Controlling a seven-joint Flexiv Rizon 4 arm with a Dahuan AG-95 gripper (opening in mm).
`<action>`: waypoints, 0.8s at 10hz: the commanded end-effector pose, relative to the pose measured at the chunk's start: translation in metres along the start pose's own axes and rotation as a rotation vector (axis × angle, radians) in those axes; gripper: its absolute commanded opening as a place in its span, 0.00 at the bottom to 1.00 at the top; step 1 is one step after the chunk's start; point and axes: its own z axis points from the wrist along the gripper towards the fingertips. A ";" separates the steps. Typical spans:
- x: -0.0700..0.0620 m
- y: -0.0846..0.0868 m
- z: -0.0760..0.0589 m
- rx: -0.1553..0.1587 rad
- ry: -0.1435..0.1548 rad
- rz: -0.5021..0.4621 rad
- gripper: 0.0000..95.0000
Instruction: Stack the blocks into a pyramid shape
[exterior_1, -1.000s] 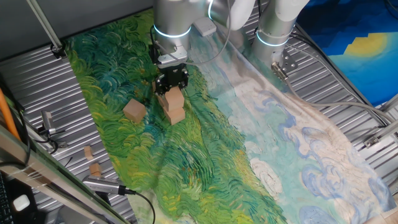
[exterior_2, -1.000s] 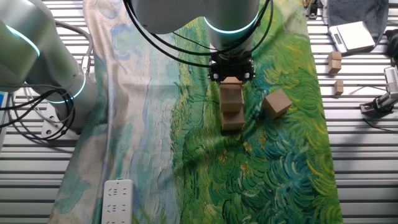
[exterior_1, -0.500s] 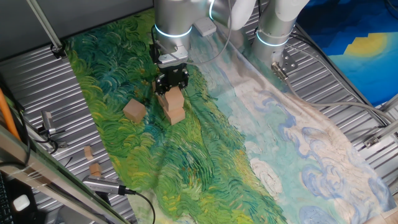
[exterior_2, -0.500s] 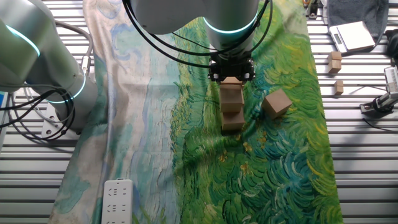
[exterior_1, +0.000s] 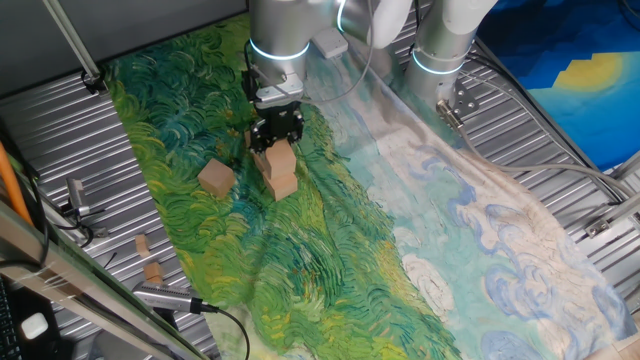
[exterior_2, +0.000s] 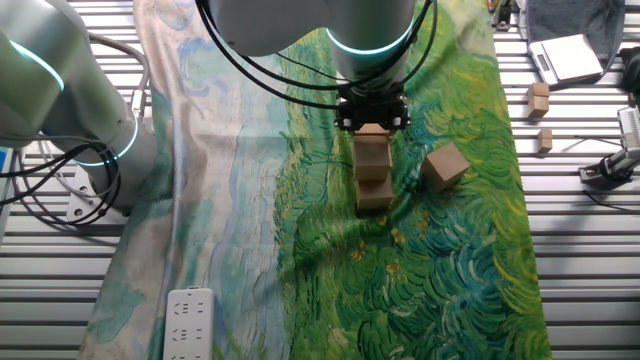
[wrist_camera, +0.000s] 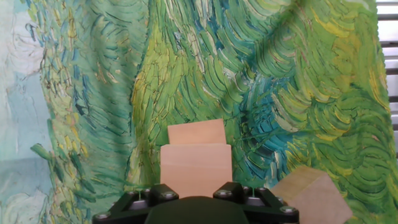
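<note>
My gripper (exterior_2: 371, 122) sits low over the top block (exterior_2: 372, 150) of a short stack (exterior_1: 281, 170) on the painted cloth (exterior_1: 340, 250), probably to square it on the block below; whether the jaws grip it I cannot tell. The stack's long axis stands upright, faces roughly square to me. A loose block (exterior_2: 445, 165) lies tilted nearby, well apart, probably next.
</note>
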 end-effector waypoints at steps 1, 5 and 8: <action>0.000 0.000 0.000 -0.002 -0.006 -0.004 0.40; 0.000 0.000 0.000 -0.001 -0.009 -0.006 0.60; 0.000 0.000 0.000 -0.001 -0.015 -0.005 0.80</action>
